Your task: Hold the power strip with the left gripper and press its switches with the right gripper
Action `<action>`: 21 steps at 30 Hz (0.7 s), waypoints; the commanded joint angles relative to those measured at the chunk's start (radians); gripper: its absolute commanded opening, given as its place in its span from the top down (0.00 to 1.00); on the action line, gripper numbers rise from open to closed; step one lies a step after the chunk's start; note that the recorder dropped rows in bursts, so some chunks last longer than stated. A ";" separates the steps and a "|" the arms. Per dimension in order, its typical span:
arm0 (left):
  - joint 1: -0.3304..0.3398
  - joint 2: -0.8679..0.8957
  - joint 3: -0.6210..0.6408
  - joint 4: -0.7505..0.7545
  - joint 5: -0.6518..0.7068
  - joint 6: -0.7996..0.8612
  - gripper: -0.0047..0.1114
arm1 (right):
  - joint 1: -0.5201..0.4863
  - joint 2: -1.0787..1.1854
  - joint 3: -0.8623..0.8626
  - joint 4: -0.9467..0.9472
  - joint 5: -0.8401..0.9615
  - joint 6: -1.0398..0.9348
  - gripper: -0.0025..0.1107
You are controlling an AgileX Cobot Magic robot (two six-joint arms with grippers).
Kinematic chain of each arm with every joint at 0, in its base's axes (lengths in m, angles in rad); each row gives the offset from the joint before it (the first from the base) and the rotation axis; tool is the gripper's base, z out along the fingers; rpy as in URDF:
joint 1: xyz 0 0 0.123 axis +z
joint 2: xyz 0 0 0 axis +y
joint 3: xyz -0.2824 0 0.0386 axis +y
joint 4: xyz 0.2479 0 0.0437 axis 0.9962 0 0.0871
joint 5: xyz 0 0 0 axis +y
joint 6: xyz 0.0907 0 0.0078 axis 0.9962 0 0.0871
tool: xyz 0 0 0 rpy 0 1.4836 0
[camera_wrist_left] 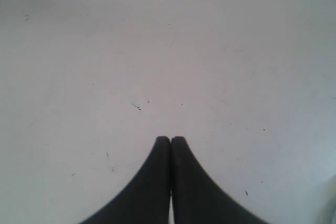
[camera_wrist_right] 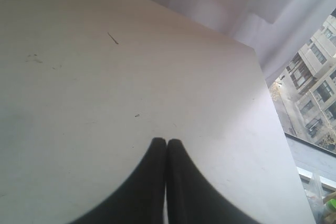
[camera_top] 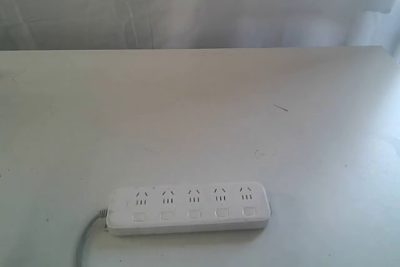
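Observation:
The white power strip lies flat near the table's front edge in the exterior view, with several sockets in a row and its switches below them. Its grey cord leaves the left end. Neither arm shows in the exterior view. My left gripper is shut, black jaws pressed together over bare tabletop. My right gripper is also shut with nothing between its fingers, over bare table. The power strip appears in neither wrist view.
The white table has a small dark mark right of centre. White curtains hang behind its far edge. The right wrist view shows the table's corner and a window with buildings beyond.

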 commanded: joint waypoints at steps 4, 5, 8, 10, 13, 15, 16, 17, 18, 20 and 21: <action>0.000 0.002 0.031 0.025 0.035 -0.009 0.96 | -0.005 -0.005 0.001 -0.001 -0.007 0.005 0.98; 0.000 0.002 0.031 0.025 0.035 -0.011 0.96 | -0.005 -0.005 0.001 -0.001 -0.007 0.005 0.98; 0.000 0.002 0.031 0.025 0.031 -0.011 0.96 | -0.005 -0.005 0.001 -0.001 -0.007 0.005 0.98; 0.000 0.002 0.031 0.025 0.047 -0.019 0.96 | -0.005 -0.005 0.001 -0.001 -0.007 0.007 0.98; 0.000 0.002 0.031 0.025 0.047 -0.036 0.96 | -0.005 -0.005 0.001 -0.001 -0.007 0.013 0.98; 0.000 0.002 0.031 0.025 0.047 -0.042 0.96 | -0.005 -0.005 0.001 -0.001 -0.007 0.013 0.98; 0.000 0.002 0.031 0.025 0.047 -0.048 0.96 | -0.005 -0.005 0.001 -0.001 -0.007 0.013 0.98; 0.000 0.002 0.031 0.025 0.055 -0.059 0.96 | -0.005 -0.005 0.001 -0.001 -0.007 0.013 0.98; 0.000 0.002 0.031 0.020 0.059 -0.064 0.96 | -0.005 -0.005 0.001 -0.001 -0.007 0.013 0.98; 0.000 0.002 0.031 0.012 0.073 -0.093 0.96 | -0.005 -0.005 0.001 -0.001 -0.007 0.013 0.98; 0.000 0.002 0.031 0.009 0.078 -0.110 0.96 | -0.005 -0.005 0.001 -0.001 -0.007 0.013 0.98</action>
